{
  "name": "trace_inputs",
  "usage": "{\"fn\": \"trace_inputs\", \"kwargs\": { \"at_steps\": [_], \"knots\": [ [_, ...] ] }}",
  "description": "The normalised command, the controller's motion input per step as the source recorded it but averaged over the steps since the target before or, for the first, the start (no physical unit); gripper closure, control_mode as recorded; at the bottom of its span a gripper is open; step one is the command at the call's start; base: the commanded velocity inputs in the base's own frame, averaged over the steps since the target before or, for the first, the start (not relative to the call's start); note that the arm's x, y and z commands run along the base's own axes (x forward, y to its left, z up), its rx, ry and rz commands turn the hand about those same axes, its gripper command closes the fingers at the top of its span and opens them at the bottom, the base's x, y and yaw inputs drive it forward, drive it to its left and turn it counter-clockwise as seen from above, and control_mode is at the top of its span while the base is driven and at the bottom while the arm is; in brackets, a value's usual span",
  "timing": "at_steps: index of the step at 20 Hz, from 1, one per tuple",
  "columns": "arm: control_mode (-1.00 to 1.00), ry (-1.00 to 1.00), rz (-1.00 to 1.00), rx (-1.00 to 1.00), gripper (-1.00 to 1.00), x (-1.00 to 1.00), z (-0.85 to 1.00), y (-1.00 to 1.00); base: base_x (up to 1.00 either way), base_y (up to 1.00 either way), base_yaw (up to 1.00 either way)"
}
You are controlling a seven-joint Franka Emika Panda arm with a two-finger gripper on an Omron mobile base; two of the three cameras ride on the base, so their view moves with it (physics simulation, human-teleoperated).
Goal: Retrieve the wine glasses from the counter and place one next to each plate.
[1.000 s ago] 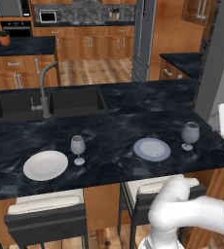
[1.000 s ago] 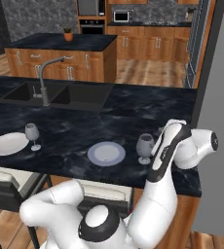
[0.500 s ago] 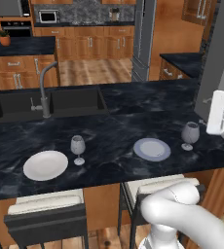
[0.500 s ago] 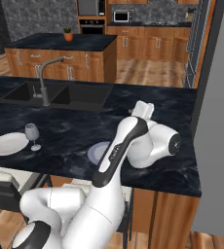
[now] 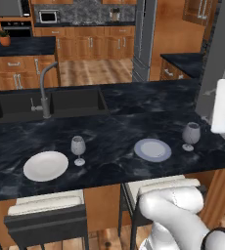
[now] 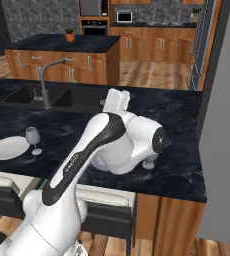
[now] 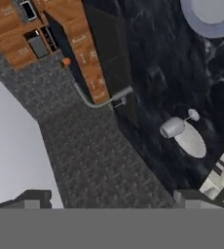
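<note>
Nearest the base, two stools point(image 5: 46, 215) stand tucked under the front edge of the table point(image 5: 114, 132), a black slab with white veining. On it, in the left base view, the white plate point(image 5: 46, 165) lies at the left with a wine glass point(image 5: 78, 148) upright just beside its right edge. Further right the bluish-grey plate point(image 5: 153, 149) lies flat, and the second wine glass point(image 5: 191, 135) stands upright near it on its right, apart from the rim. Both glasses are translucent grey, with rounded bowls, thin stems and round feet.

The right base view shows the white plate and left glass point(image 6: 33, 139) too, but the arm's bulky elbow point(image 6: 129, 145) covers the bluish plate; of the second glass just the foot point(image 6: 148, 164) peeps out beside it. The hand view, rolled over, shows the left glass and white plate from above, the rim of the bluish plate point(image 7: 207, 19), and the tap.

The arm loops up from the base and over the table, its hand raised high at the right edge of the left base view. The gripper point(image 7: 109, 197) hangs in the air with its jaws spread wide and nothing between them.

Behind the plates are a sunken sink point(image 5: 51, 102) and a grey curved tap point(image 5: 46, 93); beyond, wooden cabinets point(image 5: 85, 46).
</note>
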Motion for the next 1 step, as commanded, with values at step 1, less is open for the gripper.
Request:
{"fn": "trace_inputs", "kwargs": {
  "at_steps": [1],
  "knots": [
    [-1.0, 0.25, 0.36, 0.06, -1.0, -1.0, 1.0, 0.0, 0.0, 0.0, 0.0]
  ]
}}
